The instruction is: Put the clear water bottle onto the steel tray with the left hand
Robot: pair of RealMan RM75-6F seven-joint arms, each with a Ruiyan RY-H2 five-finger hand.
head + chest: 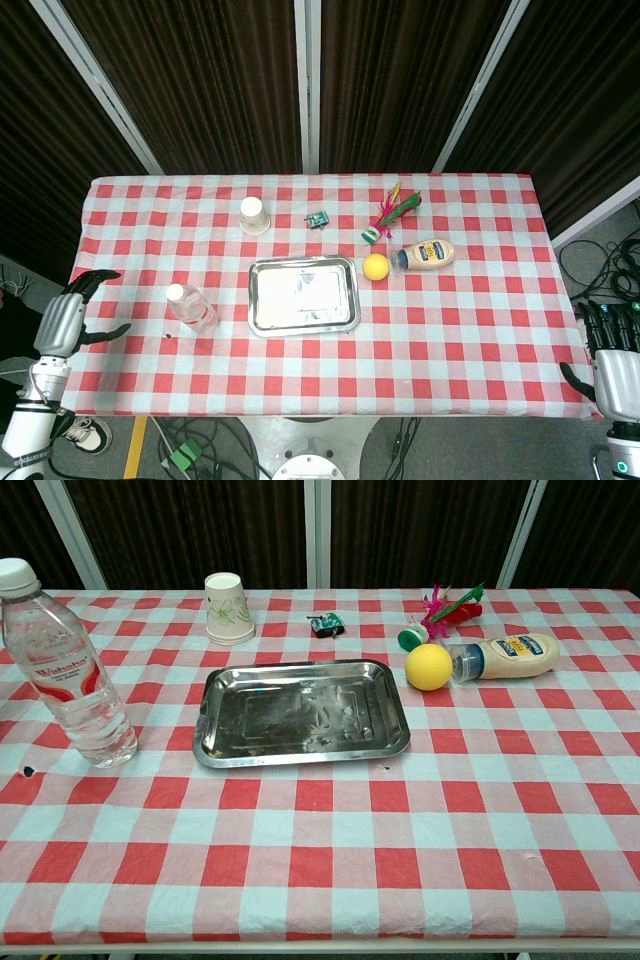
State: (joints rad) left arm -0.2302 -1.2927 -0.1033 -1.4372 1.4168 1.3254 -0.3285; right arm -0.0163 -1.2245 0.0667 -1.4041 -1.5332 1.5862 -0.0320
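The clear water bottle (190,307) (68,668) stands upright with a white cap on the checked cloth, left of the steel tray (302,294) (300,712). The tray holds nothing. My left hand (68,316) hovers off the table's left edge, fingers spread and holding nothing, well left of the bottle. Low at the table's right corner my right hand (612,365) hangs with its fingers apart and nothing in them. Neither hand shows in the chest view.
An upside-down paper cup (255,215) (229,609) stands behind the tray. A yellow ball (375,266) (429,666), a lying mayonnaise bottle (428,253) (512,657), a feathered shuttlecock (390,214) (440,612) and a small green item (318,219) (325,625) lie to the tray's right and rear.
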